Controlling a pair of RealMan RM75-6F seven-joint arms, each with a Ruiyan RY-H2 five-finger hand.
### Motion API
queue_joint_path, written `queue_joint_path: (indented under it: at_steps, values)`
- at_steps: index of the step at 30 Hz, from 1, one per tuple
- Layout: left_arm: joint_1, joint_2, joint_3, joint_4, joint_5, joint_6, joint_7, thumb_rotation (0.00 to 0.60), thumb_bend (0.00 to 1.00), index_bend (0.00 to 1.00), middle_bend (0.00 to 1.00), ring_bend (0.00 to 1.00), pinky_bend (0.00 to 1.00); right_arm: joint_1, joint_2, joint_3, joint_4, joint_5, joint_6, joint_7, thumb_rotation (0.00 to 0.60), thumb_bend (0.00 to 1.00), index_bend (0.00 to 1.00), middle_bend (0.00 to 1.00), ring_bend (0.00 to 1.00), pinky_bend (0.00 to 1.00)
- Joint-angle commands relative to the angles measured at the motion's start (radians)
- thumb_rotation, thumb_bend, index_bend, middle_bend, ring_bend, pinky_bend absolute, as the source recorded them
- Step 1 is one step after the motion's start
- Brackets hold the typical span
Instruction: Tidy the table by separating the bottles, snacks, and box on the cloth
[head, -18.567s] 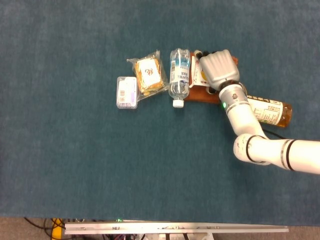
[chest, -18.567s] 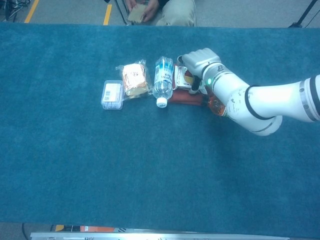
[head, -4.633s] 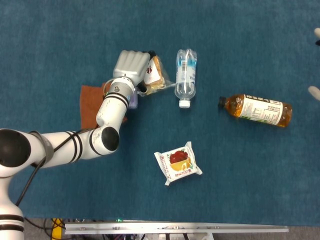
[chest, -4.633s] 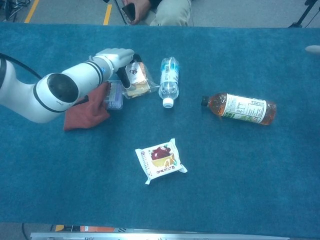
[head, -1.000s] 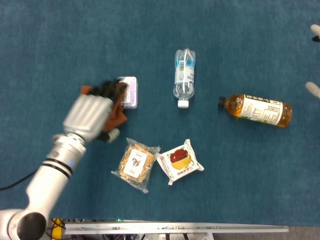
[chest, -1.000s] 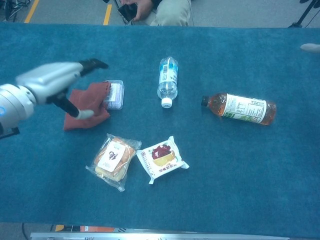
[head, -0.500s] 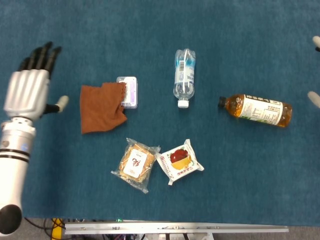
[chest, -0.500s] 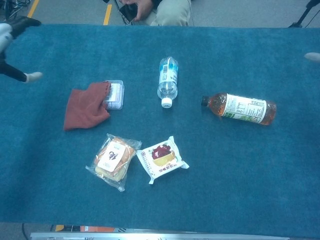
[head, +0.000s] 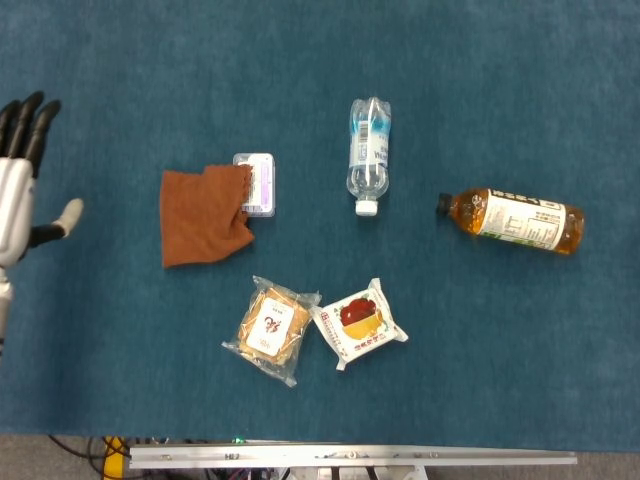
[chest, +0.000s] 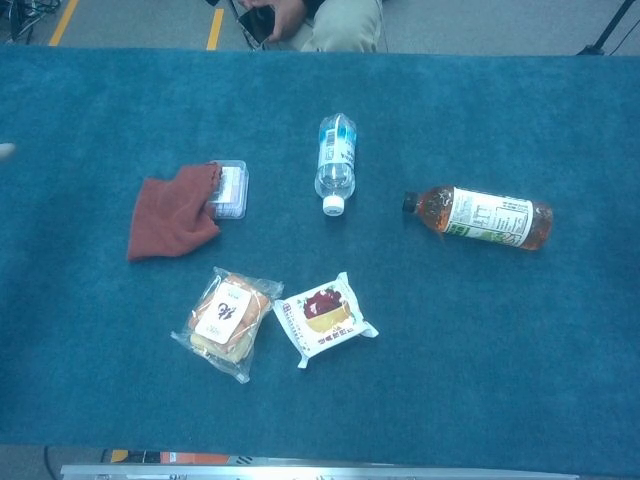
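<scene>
A clear water bottle (head: 366, 156) (chest: 333, 162) lies at the middle back, cap toward me. To its right lies an amber tea bottle (head: 512, 220) (chest: 480, 216). A rust-red cloth (head: 201, 215) (chest: 171, 212) is spread at the left, with a small clear box (head: 257, 185) (chest: 229, 189) at its right edge, partly under a fold. Two snack packs lie side by side at the front: a cracker pack (head: 270, 328) (chest: 225, 320) and a red-fruit pack (head: 357, 324) (chest: 322, 318). My left hand (head: 20, 195) is at the far left edge, fingers spread, holding nothing. My right hand is out of both views.
The blue carpeted table (head: 480, 380) (chest: 500, 380) carries everything. A seated person (chest: 310, 20) is beyond the far edge. A metal rail (head: 350, 457) runs along the near edge.
My left hand has pulled away from the cloth and moved out to the far left edge. My right hand's fingertips have left the right edge. Most of the objects have moved.
</scene>
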Motion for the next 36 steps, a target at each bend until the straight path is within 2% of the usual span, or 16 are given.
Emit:
queue_joint_path:
  at_steps: [1, 7, 15, 36]
  values:
    - [0.042, -0.004, 0.014, 0.025, 0.04, 0.033, -0.028, 0.6, 0.25, 0.05, 0.06, 0.0, 0.13, -0.014, -0.004, -0.007, 0.005, 0.0, 0.01, 0.004, 0.6, 0.14, 0.09, 0.28, 0.29, 0.5]
    - [0.111, -0.005, 0.028, 0.034, 0.108, 0.096, -0.029, 0.6, 0.25, 0.05, 0.06, 0.0, 0.13, -0.04, -0.013, -0.019, 0.009, -0.006, 0.023, 0.01, 0.6, 0.14, 0.09, 0.28, 0.29, 0.5]
    - [0.187, 0.025, 0.049, 0.017, 0.151, 0.131, -0.016, 0.6, 0.25, 0.05, 0.06, 0.0, 0.13, -0.067, -0.021, -0.029, 0.013, -0.018, 0.041, 0.012, 0.6, 0.14, 0.09, 0.28, 0.29, 0.5]
    - [0.27, 0.044, 0.003, 0.006, 0.196, 0.136, -0.035, 0.6, 0.25, 0.05, 0.06, 0.0, 0.13, -0.083, -0.017, -0.016, 0.006, -0.026, 0.031, 0.016, 0.6, 0.14, 0.09, 0.28, 0.29, 0.5]
